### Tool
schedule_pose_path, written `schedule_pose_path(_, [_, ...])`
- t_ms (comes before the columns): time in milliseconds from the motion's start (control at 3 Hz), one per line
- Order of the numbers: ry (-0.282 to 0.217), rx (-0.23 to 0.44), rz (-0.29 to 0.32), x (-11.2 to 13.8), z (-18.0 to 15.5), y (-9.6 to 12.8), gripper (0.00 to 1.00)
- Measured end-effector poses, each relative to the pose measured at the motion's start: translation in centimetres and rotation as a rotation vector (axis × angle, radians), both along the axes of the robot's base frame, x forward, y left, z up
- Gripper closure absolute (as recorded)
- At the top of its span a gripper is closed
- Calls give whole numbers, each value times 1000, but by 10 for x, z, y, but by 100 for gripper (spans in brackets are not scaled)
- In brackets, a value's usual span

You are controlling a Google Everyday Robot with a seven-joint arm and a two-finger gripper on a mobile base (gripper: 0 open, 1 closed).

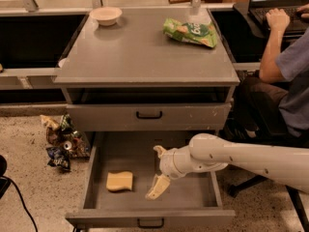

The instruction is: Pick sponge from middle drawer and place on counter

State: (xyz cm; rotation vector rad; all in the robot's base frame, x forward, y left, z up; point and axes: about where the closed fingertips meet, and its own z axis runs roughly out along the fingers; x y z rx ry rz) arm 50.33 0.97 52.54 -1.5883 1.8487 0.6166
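Observation:
The pale yellow sponge lies flat in the left part of the open middle drawer, which is pulled out at the bottom of the cabinet. My gripper is inside the drawer, a little to the right of the sponge and not touching it. Its two cream fingers are spread apart and hold nothing. The white arm reaches in from the right. The grey counter is the cabinet's top, above the drawer.
A cream bowl stands at the counter's back left and a green snack bag at its back right. The upper drawer is shut. Crumpled wrappers lie on the floor at the left. A seated person is at the right.

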Motion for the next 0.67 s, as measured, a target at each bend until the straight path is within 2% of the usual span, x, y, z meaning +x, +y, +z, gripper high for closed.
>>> schedule_pose_path(667, [-6,-54,-14,44,-67,29,0])
